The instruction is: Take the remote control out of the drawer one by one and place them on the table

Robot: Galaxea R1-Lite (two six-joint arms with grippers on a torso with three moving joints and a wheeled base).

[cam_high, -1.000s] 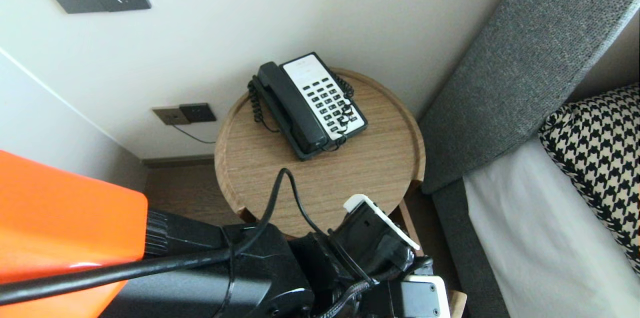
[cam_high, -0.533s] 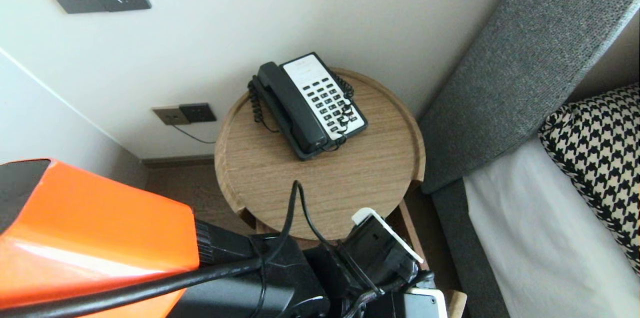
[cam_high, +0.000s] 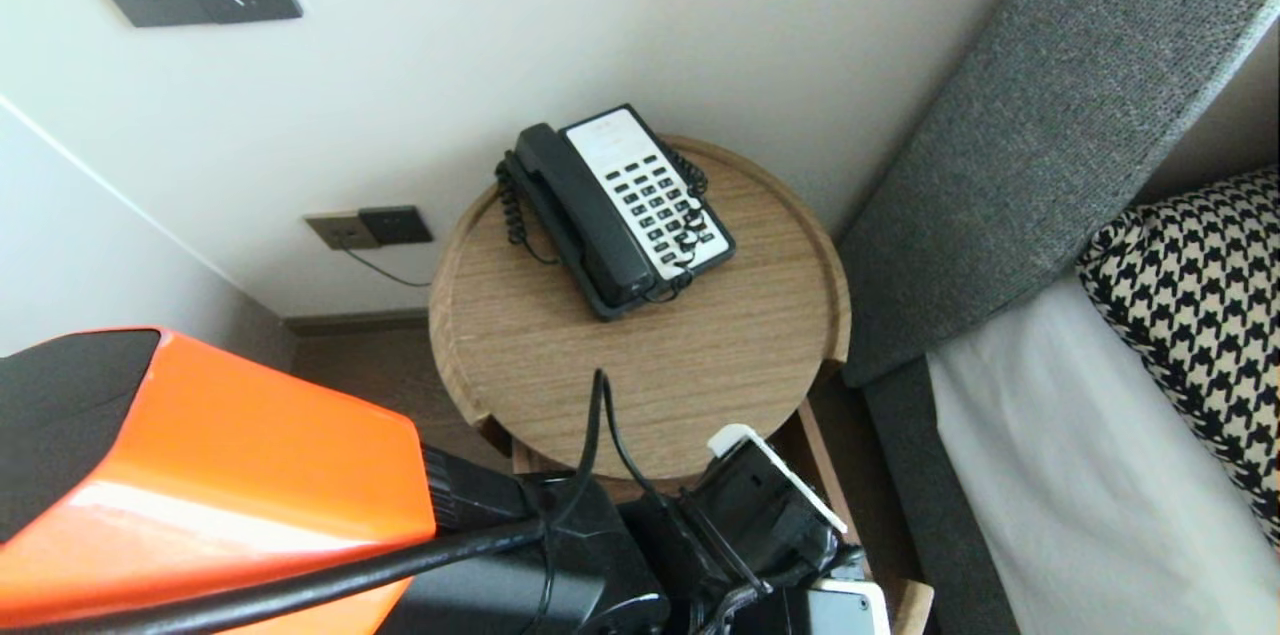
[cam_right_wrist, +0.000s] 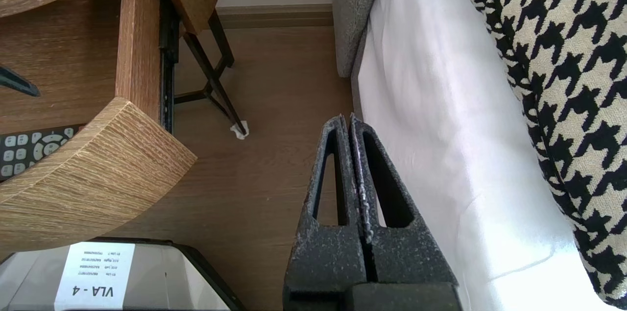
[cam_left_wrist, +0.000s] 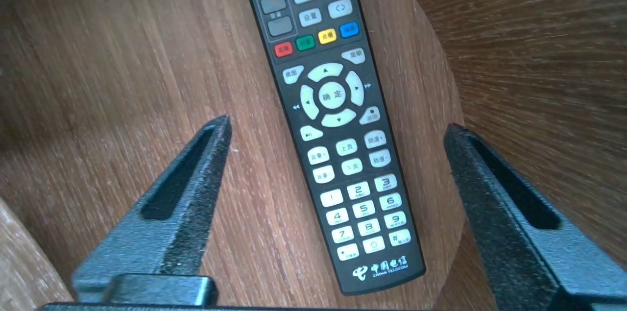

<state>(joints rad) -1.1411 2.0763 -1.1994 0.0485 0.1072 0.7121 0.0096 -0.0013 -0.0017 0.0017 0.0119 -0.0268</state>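
Note:
A black remote control with white keys lies flat on the wooden floor of a pulled-out rounded drawer. My left gripper hovers over it, open, one finger on each side of the remote's lower half and neither touching it. In the head view only the left wrist shows, low beneath the table's near rim, and its fingers are hidden. The right wrist view catches the remote behind the drawer's curved front. My right gripper is shut on nothing, parked over the floor beside the bed.
A round wooden side table carries a black-and-white telephone with a coiled cord. To its right stand a grey headboard, a white-sheeted bed and a houndstooth pillow. Thin black table legs reach the floor.
In the head view my left arm's orange shell has swung further in from the left and the wrist has sunk slightly toward the bottom. The telephone and table have not moved.

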